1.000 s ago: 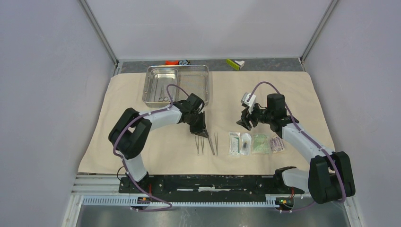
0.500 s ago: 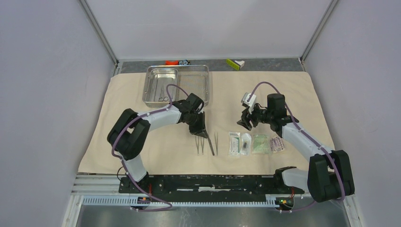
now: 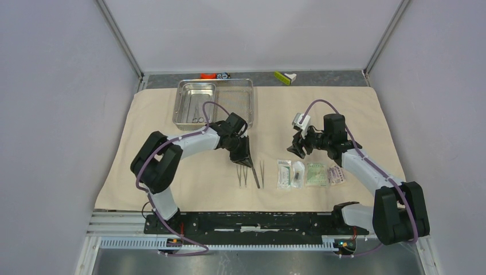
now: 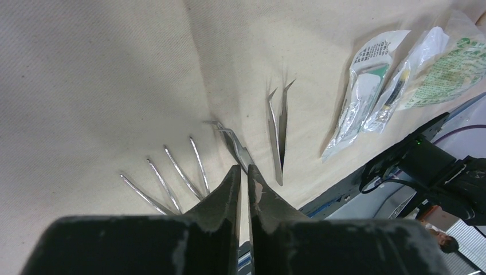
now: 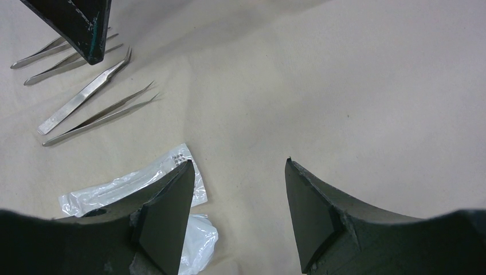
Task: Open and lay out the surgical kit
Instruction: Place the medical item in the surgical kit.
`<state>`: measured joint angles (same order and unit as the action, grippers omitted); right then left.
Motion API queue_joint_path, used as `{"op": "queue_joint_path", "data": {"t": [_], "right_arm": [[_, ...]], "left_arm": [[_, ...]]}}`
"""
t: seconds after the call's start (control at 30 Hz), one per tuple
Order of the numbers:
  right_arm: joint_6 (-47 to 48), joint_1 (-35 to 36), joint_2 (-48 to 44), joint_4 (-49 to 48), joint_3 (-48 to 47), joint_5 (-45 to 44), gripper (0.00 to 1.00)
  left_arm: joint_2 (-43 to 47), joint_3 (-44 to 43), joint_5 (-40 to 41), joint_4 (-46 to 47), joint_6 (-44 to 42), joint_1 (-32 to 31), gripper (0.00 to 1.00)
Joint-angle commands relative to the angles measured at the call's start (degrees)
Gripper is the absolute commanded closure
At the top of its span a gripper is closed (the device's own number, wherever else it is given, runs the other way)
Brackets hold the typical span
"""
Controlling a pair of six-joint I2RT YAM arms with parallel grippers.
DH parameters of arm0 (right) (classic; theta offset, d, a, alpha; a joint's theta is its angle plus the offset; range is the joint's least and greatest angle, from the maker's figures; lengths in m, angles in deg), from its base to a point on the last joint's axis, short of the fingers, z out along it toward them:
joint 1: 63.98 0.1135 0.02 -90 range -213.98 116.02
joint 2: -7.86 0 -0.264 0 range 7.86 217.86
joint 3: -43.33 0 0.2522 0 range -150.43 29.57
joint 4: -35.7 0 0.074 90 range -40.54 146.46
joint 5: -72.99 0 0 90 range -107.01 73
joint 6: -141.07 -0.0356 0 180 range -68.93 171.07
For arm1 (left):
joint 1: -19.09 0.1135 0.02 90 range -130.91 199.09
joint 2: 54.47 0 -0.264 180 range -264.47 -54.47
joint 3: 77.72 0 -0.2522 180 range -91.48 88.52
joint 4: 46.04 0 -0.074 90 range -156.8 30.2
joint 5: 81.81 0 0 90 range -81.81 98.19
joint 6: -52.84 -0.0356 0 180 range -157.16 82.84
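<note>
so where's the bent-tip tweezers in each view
top external: bent-tip tweezers lie slanted at centre of the cloth, just below the left pincer.
left wrist: mid-frame, hooked tip up-left, back end at the pincer's tips.
right wrist: upper left, hooked tip up-right.
shared landmark: the fine-point tweezers lying right beside them, on the side toward the packets.
</note>
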<state>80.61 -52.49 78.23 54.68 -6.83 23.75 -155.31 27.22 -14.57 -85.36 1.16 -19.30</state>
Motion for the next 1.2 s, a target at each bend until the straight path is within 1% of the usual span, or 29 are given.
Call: {"op": "queue_joint_path", "data": {"t": [0.0,0.2,0.6,1.17], "right_arm": [[0.87,-0.37,-0.74,-0.95,0.45,1.26,0.34],[0.96,-0.43,-0.67,-0.73,0.37,1.53,0.34],[1.05,-0.76,-0.32,-0.51,0.32,1.79,0.34],[1.02,-1.04,-0.23,-0.24,0.26,2.21,0.33]], "left_arm": [[-1.65,-2.08,-1.01,1.63,-2.87,-0.15,0.84],[-4.13,-3.34,-1.49,1.39,-3.16,-0.10,0.79],[-5.51,-4.53,-3.33,1.91,-2.95,-0.10,0.80],[-7.22,-4.53,-2.82,2.09,-2.57,-0.02,0.80]]}}
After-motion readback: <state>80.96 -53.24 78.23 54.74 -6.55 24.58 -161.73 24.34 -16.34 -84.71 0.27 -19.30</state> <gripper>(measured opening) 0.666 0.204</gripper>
